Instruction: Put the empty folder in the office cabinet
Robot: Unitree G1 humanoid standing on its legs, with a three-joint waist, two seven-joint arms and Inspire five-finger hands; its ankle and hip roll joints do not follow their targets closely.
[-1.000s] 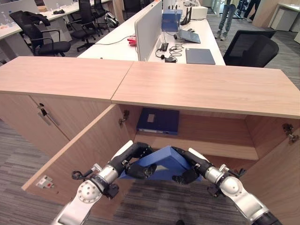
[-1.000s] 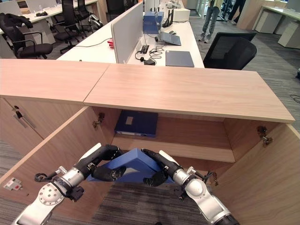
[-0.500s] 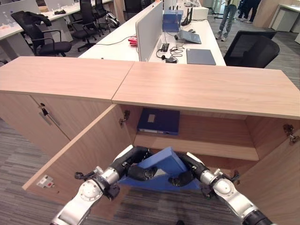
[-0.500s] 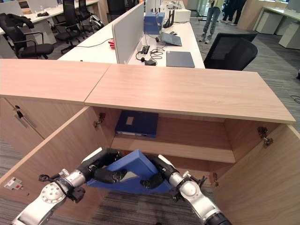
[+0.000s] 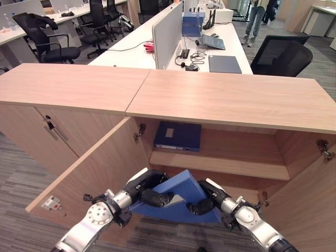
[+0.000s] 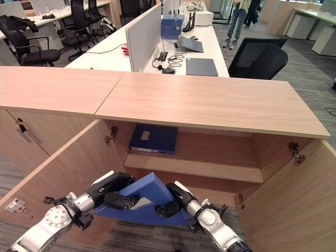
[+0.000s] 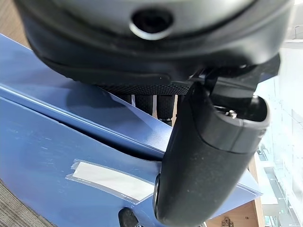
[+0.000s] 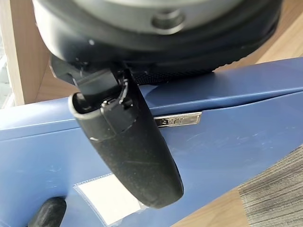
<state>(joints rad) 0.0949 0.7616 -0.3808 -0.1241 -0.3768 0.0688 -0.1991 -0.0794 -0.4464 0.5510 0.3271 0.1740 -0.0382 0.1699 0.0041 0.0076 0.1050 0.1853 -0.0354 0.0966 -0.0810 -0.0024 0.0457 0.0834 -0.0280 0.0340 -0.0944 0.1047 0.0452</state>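
The blue folder (image 5: 176, 202) is held between both hands in front of the open office cabinet (image 5: 231, 100), low at the mouth of its lower compartment, under the shelf (image 5: 220, 163). The left hand (image 5: 144, 188) grips the folder's left side, fingers curled over the top and the thumb pressed on the face. The right hand (image 5: 207, 197) clamps the right side in the same way. The folder is tilted, one corner pointing up. A second blue folder (image 5: 177, 136) lies flat on the shelf, at the left end.
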